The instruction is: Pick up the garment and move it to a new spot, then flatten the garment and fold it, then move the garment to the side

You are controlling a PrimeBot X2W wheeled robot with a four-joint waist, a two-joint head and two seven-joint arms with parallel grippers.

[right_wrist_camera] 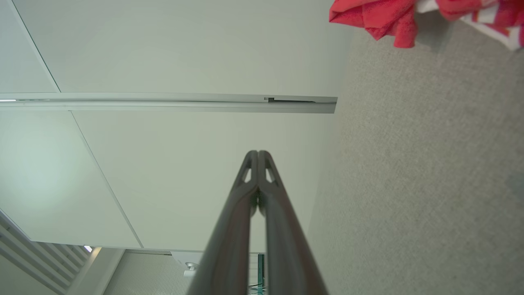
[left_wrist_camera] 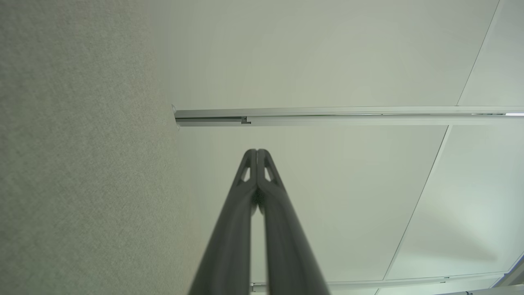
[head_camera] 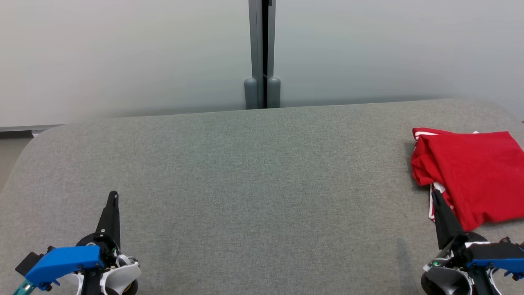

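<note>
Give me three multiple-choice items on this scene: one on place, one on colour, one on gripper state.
1. Where on the table does the garment lie?
A. Far right
B. Centre
C. Far left

2. What is the garment's main colour?
A. Blue
B. Red
C. Green

3. What is the right gripper doing?
A. Shut on the garment
B. Open
C. Shut, empty

Key:
1. A: it lies by the table's right edge.
2. B: the cloth is red with white trim.
3. C: the right wrist view shows its jaws closed on nothing, the garment off to one side.
</note>
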